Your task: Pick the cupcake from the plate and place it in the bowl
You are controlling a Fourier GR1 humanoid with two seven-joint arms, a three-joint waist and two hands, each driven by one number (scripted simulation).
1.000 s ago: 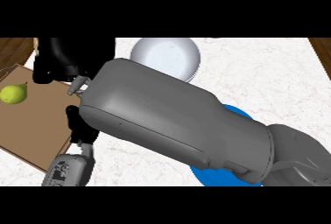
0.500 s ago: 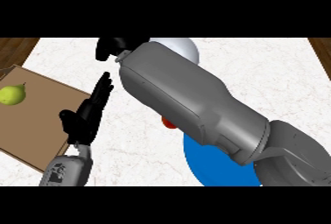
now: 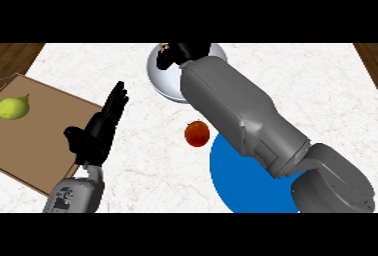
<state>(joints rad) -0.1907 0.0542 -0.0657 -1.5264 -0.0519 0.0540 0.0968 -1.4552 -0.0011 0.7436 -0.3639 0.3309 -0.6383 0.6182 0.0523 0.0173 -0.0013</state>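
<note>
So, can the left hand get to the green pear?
Probably yes. The left hand is open, right by the brown board, and nothing lies between it and the pear.

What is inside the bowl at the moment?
The right hand and its forearm cover much of the bowl. The visible inner part shows nothing. Whether anything lies under the hand cannot be seen.

A kitchen, shown by marble counter [image 3: 310, 80], wooden cutting board [image 3: 37, 145], pear [image 3: 15, 107], bowl [image 3: 164, 75] and plate [image 3: 244, 185].
</note>
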